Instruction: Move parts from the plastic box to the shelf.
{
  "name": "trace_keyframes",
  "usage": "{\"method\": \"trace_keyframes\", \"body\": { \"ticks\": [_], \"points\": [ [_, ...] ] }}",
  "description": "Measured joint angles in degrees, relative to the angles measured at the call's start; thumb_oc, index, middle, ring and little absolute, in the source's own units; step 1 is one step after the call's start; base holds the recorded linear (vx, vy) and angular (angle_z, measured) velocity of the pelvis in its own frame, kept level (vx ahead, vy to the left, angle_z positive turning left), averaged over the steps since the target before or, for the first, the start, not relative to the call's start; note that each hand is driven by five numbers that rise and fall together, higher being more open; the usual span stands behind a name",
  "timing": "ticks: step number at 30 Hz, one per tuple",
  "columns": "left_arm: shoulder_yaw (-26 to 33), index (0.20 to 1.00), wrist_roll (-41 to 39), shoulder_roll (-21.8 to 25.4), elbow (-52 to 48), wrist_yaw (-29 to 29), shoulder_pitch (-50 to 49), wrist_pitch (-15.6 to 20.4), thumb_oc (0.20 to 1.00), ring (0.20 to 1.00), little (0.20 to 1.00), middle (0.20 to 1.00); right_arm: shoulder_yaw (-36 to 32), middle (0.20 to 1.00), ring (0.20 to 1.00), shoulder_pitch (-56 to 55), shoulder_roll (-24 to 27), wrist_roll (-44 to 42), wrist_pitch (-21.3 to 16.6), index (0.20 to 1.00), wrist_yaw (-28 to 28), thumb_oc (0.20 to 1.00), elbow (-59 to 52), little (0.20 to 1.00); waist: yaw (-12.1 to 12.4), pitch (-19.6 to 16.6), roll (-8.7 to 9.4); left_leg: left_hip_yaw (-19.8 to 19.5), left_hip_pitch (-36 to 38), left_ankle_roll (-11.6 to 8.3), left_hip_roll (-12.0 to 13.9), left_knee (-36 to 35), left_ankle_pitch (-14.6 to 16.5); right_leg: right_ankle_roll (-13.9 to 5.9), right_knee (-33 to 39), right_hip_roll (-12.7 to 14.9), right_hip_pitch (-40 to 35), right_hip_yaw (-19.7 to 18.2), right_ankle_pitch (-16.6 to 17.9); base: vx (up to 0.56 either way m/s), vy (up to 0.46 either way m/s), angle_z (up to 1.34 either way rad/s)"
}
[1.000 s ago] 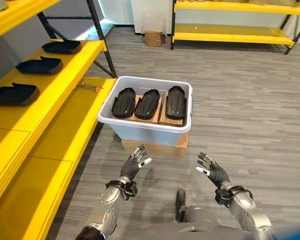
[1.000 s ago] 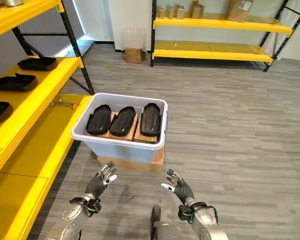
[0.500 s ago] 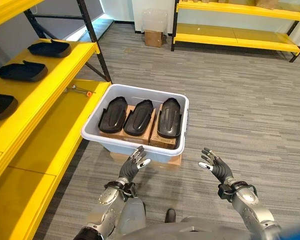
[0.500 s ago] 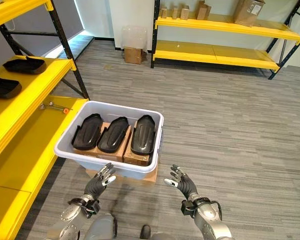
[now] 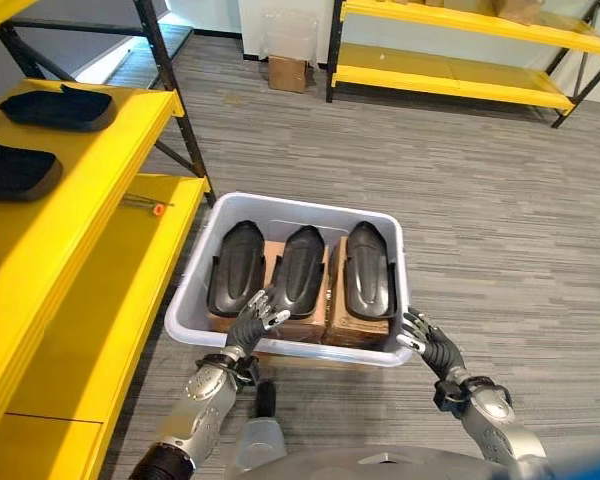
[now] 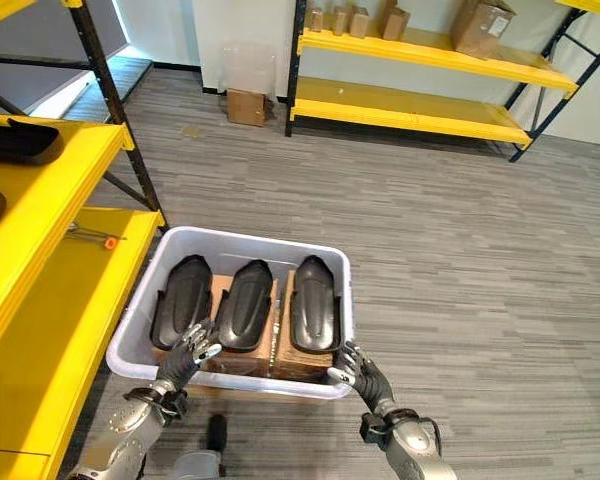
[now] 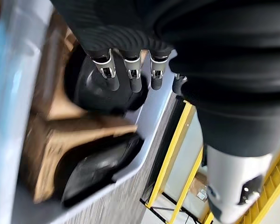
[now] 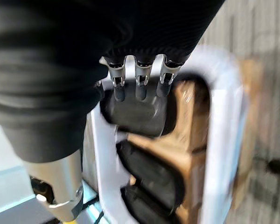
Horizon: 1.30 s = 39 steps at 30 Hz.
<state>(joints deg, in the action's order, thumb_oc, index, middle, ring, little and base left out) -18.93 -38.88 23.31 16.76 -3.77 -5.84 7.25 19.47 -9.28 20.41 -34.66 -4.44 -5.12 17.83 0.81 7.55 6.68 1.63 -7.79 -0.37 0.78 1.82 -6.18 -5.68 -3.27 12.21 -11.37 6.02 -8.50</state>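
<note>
Your left hand (image 5: 252, 315) and right hand (image 5: 423, 343) are hovering relaxed and holding nothing at the near rim of the plastic box (image 5: 289, 206); three black parts (image 5: 298, 270) are lying on cardboard just past your fingertips.

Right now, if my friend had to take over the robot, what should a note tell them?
Left hand: open, fingers relaxed over the near rim of the plastic box, holding nothing.
Right hand: open, by the box's near right corner, holding nothing.
Parts: three black parts lie side by side in the box on cardboard blocks. At least two more black parts sit on the yellow shelf on the robot's left.
Done: some parts are already on the shelf.
Left: pick each of the three parts out of the box and set it on the shelf; none is grasped yet.
</note>
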Motion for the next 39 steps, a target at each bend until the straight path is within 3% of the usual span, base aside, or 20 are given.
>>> {"method": "trace_keyframes", "body": {
  "ticks": [2,7,11,13,14,15,16,17,18,20,21,28,33,39],
  "points": [
    [0.9,1.000,0.0,0.6,-0.6,0.1,0.5,0.1,1.000,1.000,1.000,1.000,0.0,1.000,1.000,1.1,-0.1,0.0,0.0,1.000,-0.5,1.000,-0.6,1.000,0.5,0.4,-0.57,0.9,-0.4,0.92,-1.3,1.1,2.0,-0.68,-0.7,1.1,1.0,0.3,0.5,0.12,0.268,-0.14],
    [1.0,1.000,0.0,0.9,-0.9,0.2,0.1,0.5,1.000,1.000,1.000,1.000,-0.1,1.000,1.000,2.4,0.0,0.0,0.1,1.000,-0.7,1.000,-0.7,1.000,0.2,0.6,-1.44,1.4,-1.6,2.00,-2.5,2.6,3.2,-2.06,-3.1,2.4,2.9,1.1,1.4,0.08,0.190,-0.03],
    [0.8,1.000,0.0,1.0,-1.0,0.5,0.8,0.5,1.000,1.000,1.000,1.000,0.3,1.000,1.000,3.2,0.3,0.0,0.0,1.000,-0.7,1.000,-1.8,1.000,0.2,1.2,-2.64,2.7,-2.9,3.08,-1.7,2.7,3.5,-2.14,-13.4,3.4,10.0,1.4,1.8,0.00,0.159,-0.19],
    [0.9,1.000,0.0,1.3,-1.1,0.6,0.5,0.6,1.000,1.000,1.000,1.000,1.5,1.000,1.000,3.9,0.4,0.0,0.0,1.000,-0.7,1.000,-2.8,1.000,0.5,1.5,-3.07,4.1,-1.4,3.62,-1.5,1.3,3.2,-2.64,-17.3,5.0,13.1,5.1,1.8,0.00,0.000,-0.50],
    [1.0,1.000,0.0,1.5,-1.1,0.7,0.6,0.7,1.000,1.000,1.000,1.000,2.7,1.000,1.000,4.8,0.3,0.1,0.0,1.000,-0.7,1.000,-3.1,1.000,0.8,1.7,-3.41,5.1,-1.2,3.79,-1.5,1.1,3.4,-2.42,-15.0,6.6,13.1,8.4,1.6,0.04,-0.125,-0.82],
    [1.7,1.000,0.0,1.3,-1.1,0.8,0.9,0.8,1.000,1.000,1.000,1.000,4.1,1.000,1.000,6.9,0.5,0.1,0.0,1.000,-0.6,1.000,-3.1,1.000,1.9,2.2,-3.64,7.1,-1.4,3.74,-0.9,1.3,3.6,-3.04,-11.3,8.6,13.9,14.0,2.0,0.01,-0.201,-0.85],
    [2.0,1.000,-0.1,1.1,-1.3,1.3,1.3,0.9,1.000,1.000,1.000,1.000,4.4,1.000,1.000,8.5,0.4,0.1,-0.1,1.000,-0.7,1.000,-3.3,1.000,2.7,2.8,-3.80,8.3,-1.4,3.74,0.0,1.4,3.6,-4.11,-5.9,8.9,13.9,17.4,3.2,0.03,-0.142,-0.71],
    [2.0,1.000,-0.2,0.6,-1.3,1.6,1.6,0.9,1.000,1.000,1.000,1.000,4.5,1.000,1.000,9.3,0.4,0.2,-0.1,1.000,-0.6,1.000,-3.3,1.000,2.6,3.1,-4.21,8.1,-1.4,2.81,0.3,1.5,2.7,-4.07,-2.7,8.6,13.9,16.5,5.0,-0.01,-0.139,-0.23],
    [2.1,1.000,-0.4,0.8,-1.2,1.6,1.9,0.9,1.000,1.000,1.000,1.000,4.4,1.000,1.000,9.3,0.4,0.3,-0.1,1.000,-0.5,1.000,-3.5,1.000,1.9,3.2,-4.12,7.6,-1.5,3.19,0.1,1.5,3.0,-4.07,-2.1,8.3,13.8,14.5,5.6,0.04,-0.121,0.32],
    [2.6,1.000,-0.5,0.6,-1.4,1.6,2.1,1.1,1.000,1.000,1.000,1.000,4.8,1.000,1.000,9.1,0.4,1.3,0.0,1.000,-0.4,1.000,-3.7,1.000,2.1,3.3,-2.07,6.8,-1.3,2.14,-0.9,1.3,2.6,-3.87,-0.6,7.8,12.8,13.2,6.0,0.07,-0.175,0.53],
    [2.5,1.000,-0.5,0.4,-1.4,1.6,2.0,1.2,1.000,1.000,1.000,1.000,4.7,1.000,1.000,9.2,0.5,1.4,-0.2,1.000,-0.4,1.000,-4.0,1.000,2.0,3.4,-1.94,5.9,-1.4,1.69,-0.5,1.3,2.4,-4.55,-0.4,7.4,12.6,12.8,8.1,0.06,-0.175,0.39],
    [2.3,1.000,-0.5,-1.8,-2.2,1.2,-2.6,0.9,1.000,1.000,1.000,1.000,3.6,1.000,1.000,9.5,3.2,2.3,-0.3,1.000,0.1,1.000,-5.8,1.000,1.8,2.6,-3.86,4.1,-1.8,-1.89,5.4,0.2,0.9,-2.49,-0.1,1.5,12.0,15.6,7.3,0.02,-0.142,0.08],
    [2.0,1.000,-0.5,-2.3,-2.8,1.2,-2.5,0.9,1.000,1.000,1.000,1.000,2.1,1.000,1.000,12.3,3.7,2.3,-1.1,1.000,1.5,1.000,-7.5,1.000,1.7,2.7,-4.29,3.9,-3.2,-2.59,6.0,0.3,0.6,-2.03,0.0,0.7,13.0,16.6,6.8,-0.03,-0.098,0.04],
    [0.9,1.000,-2.7,-0.6,-4.7,1.2,0.6,1.1,1.000,1.000,1.000,1.000,2.5,1.000,1.000,25.6,5.3,2.4,-2.3,1.000,4.8,1.000,-6.4,1.000,2.0,8.6,-6.30,3.7,-5.6,-2.64,6.2,1.3,0.5,-1.66,-3.3,1.1,16.3,16.5,6.0,-0.06,-0.035,0.00]
  ]
}}
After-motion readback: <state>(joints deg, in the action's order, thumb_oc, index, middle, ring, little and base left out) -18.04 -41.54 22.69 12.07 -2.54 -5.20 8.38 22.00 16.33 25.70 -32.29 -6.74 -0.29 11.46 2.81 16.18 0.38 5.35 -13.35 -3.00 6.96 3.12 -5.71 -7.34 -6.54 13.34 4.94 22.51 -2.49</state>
